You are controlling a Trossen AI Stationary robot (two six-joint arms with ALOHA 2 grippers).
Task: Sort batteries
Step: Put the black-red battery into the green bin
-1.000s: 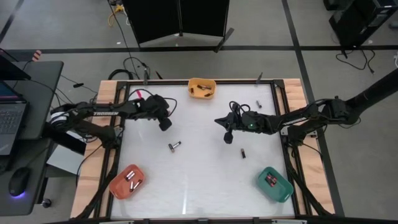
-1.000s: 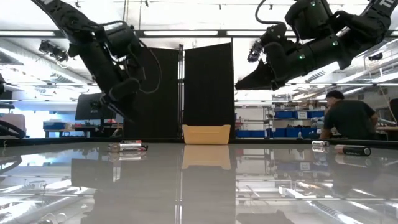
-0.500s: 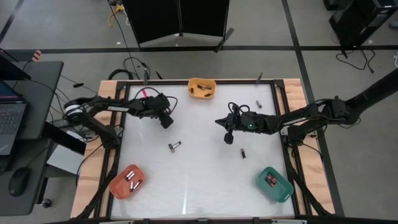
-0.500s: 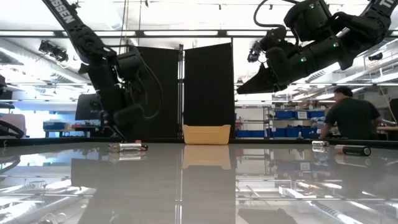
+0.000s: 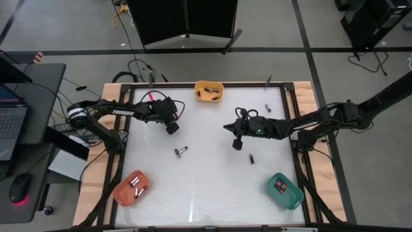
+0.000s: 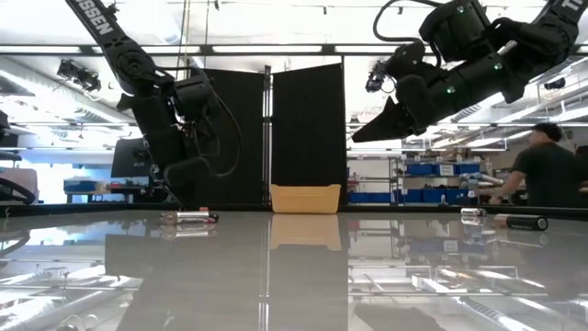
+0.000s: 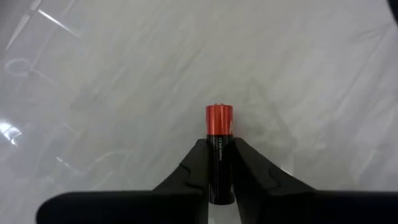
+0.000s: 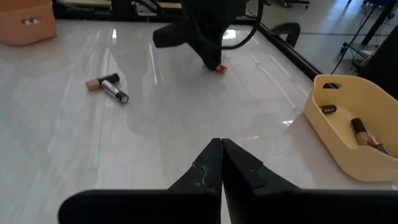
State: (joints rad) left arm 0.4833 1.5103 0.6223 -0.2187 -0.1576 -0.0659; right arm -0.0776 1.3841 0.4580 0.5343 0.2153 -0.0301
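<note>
My left gripper [image 5: 171, 128] [image 6: 176, 191] hangs over the table's far-left part, shut on a black battery with a red end [image 7: 219, 149]. My right gripper [image 5: 236, 144] [image 8: 221, 155] is shut and empty, raised over the table's middle right [image 6: 355, 138]. Two loose batteries [image 5: 181, 151] [image 8: 109, 87] lie side by side on the table between the arms. Another battery [image 5: 252, 158] lies near the right gripper, and one more [image 5: 268, 108] near the far-right corner. My left gripper pinches the battery's black body [image 7: 219, 171] between its two fingers, with the battery lying along them. The red end [image 7: 219, 119] sticks out past the fingertips. The fingers point steeply down at the table. Whether the red end [image 8: 219, 68] touches the table, I cannot tell.
A yellow bin [image 5: 209, 91] [image 8: 354, 130] at the far edge holds batteries. An orange bin [image 5: 132, 187] sits at the near-left corner and a green bin [image 5: 284, 190] at the near-right, each with batteries inside. A person [image 6: 549, 170] moves in the room behind the table.
My left arm has swung from a slant to a steeper, more upright stance, and its gripper has come down closer to the table while staying over nearly the same spot, now shut on the battery. The person in the background has walked to the right.
</note>
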